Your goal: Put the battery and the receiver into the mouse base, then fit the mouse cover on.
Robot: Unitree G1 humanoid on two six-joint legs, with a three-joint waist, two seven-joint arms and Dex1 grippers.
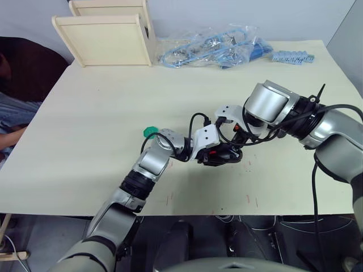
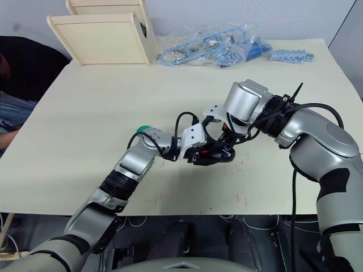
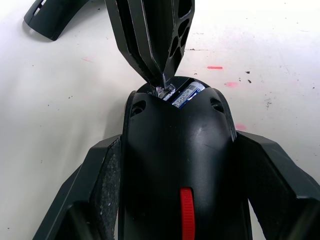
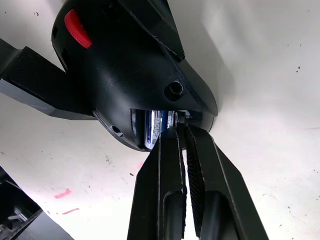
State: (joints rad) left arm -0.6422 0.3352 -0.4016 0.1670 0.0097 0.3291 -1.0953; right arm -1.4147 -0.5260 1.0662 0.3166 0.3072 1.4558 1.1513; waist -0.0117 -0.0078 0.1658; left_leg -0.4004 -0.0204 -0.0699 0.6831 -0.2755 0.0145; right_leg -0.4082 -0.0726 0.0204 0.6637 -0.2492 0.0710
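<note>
While the left gripper (image 3: 175, 200) clamps the mouse base (image 3: 175, 150) between its two fingers (image 3: 100, 185) near the middle of the table (image 1: 85, 141), the right gripper (image 4: 181, 131) has its fingers pressed nearly together, tips set at the open rear end of the base. Whether those tips pinch anything I cannot tell; a small shiny bit shows right at them. The battery (image 4: 156, 127) lies inside the base's rear compartment, its blue label showing through the opening just beside the right fingertips. A red scroll wheel (image 3: 186, 215) sits on the base's top toward the left gripper's wrist. The cover (image 3: 50, 17) rests on the table a little beyond the base. A green disc (image 1: 149, 132) lies on the table beside the left forearm. At the far edge are wooden trays (image 1: 108, 37) and a heap of clear bags with blue parts (image 1: 215, 48).
</note>
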